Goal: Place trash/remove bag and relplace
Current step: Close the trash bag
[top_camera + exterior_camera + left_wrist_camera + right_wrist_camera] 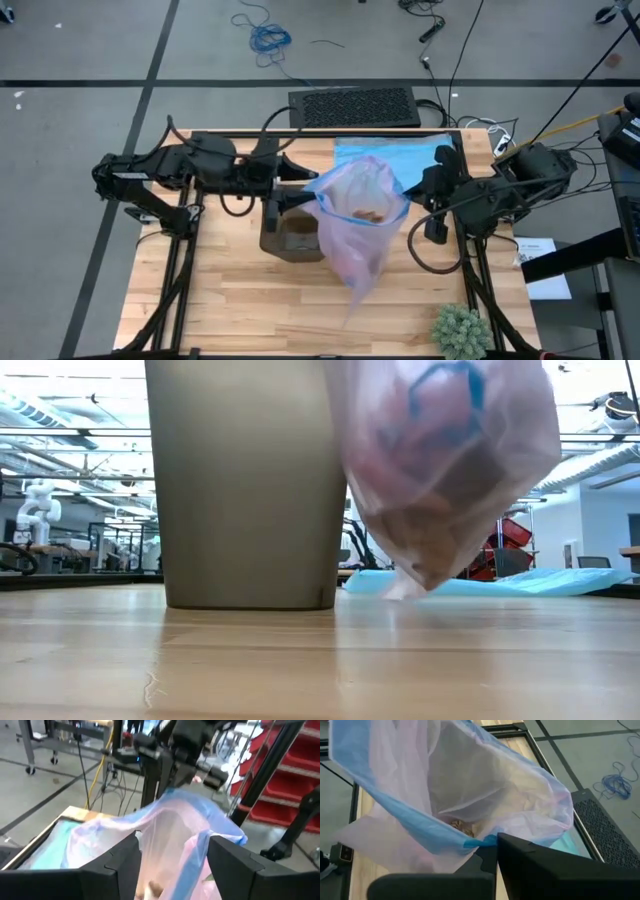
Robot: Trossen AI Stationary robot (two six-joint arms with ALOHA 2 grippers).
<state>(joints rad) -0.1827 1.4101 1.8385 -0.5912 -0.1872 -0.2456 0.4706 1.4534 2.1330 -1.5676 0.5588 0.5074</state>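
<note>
Nearest me at six o'clock on the tabletop sits the green spiky plant, off toward five. Moving in, the bag hangs lifted at the centre, its tail drooping toward six o'clock, and in the low view its bottom rides just clear of the wood. I can see the trash, brown wads, lying inside it. My right gripper, coming in from three o'clock, is pinched tight on the bag's blue rim. My left gripper, reaching from nine o'clock, has its fingers spread wide either side of the opposite rim, gripping nothing that I can see. The bin stands upright just at nine o'clock of the bag. Farther back at twelve o'clock lies the light blue plastic bag, flat.
</note>
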